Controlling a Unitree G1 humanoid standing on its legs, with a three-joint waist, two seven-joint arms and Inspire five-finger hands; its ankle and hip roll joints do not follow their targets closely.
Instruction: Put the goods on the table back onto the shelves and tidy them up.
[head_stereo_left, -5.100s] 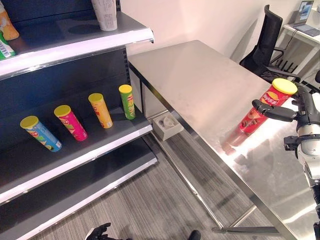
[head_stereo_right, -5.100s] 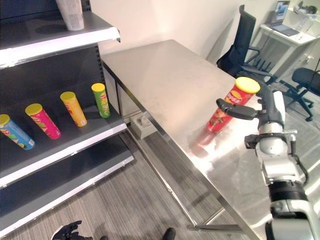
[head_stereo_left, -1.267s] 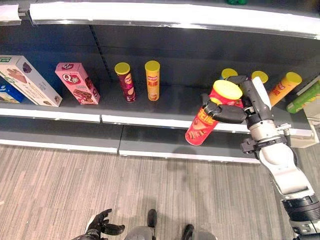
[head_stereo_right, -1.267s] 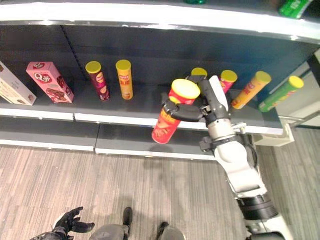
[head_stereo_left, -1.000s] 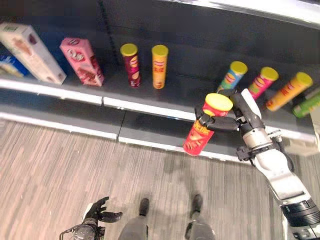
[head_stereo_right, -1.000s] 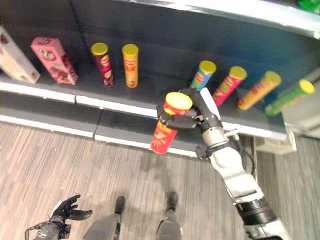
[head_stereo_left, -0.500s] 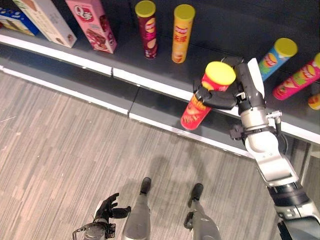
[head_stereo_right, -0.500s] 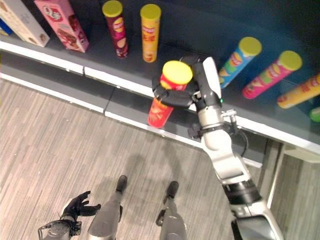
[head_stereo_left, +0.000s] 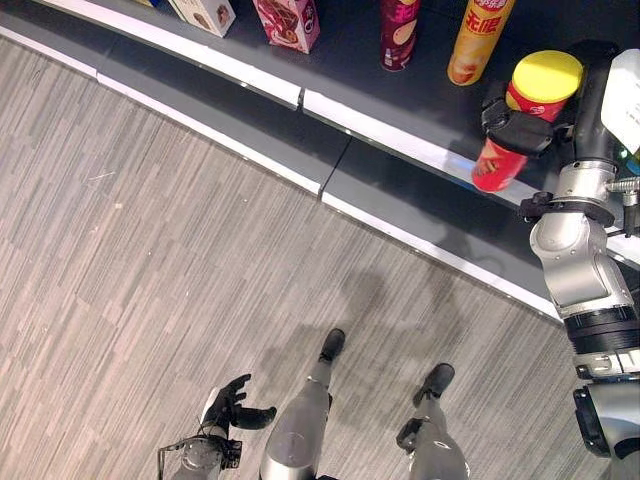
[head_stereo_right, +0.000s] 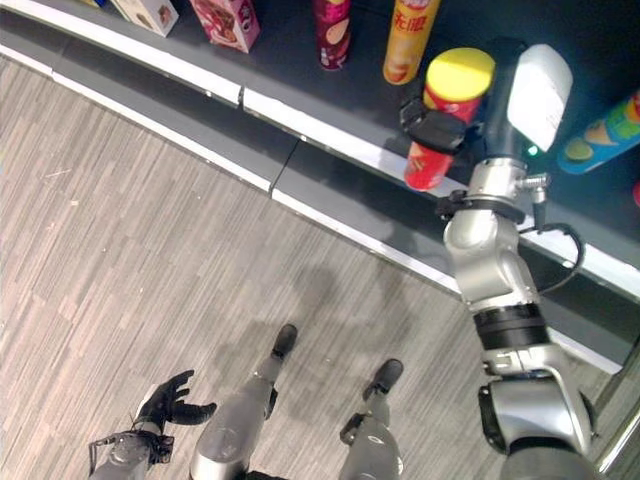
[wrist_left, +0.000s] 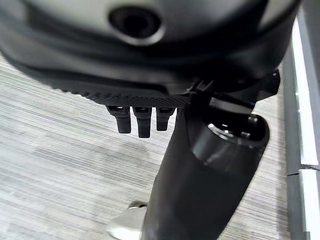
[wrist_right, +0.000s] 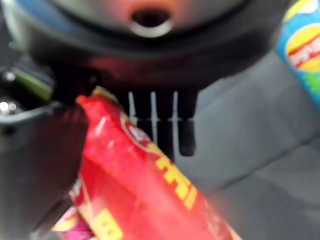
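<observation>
The right robot hand (head_stereo_left: 520, 128) grips a red can (head_stereo_left: 515, 135) with a yellow lid, its fingers and thumb curled round the upper part of the tube. The can is tilted, its lid toward the camera and its base above the front of the dark shelf (head_stereo_left: 345, 55), close to the shelf's pale front edge; whether the base touches the shelf cannot be told. In the right wrist view the red can (wrist_right: 150, 185) runs across the robot hand's palm, with the fingers (wrist_right: 170, 125) past it.

On the shelf behind the held can stand an orange can (head_stereo_left: 475, 40) and, just beside it to the left, a dark red can (head_stereo_left: 400, 35). Further left along the shelf is a pink box (head_stereo_left: 287, 20), and near that a pale box (head_stereo_left: 205, 12). To the right of the right robot hand, a blue can (head_stereo_right: 600, 135) stands upright on the same shelf.

The left robot hand (head_stereo_left: 235, 408) hangs low over the grey wood-patterned floor (head_stereo_left: 130, 230), well apart from the shelf, its fingers loosely spread and holding nothing.
</observation>
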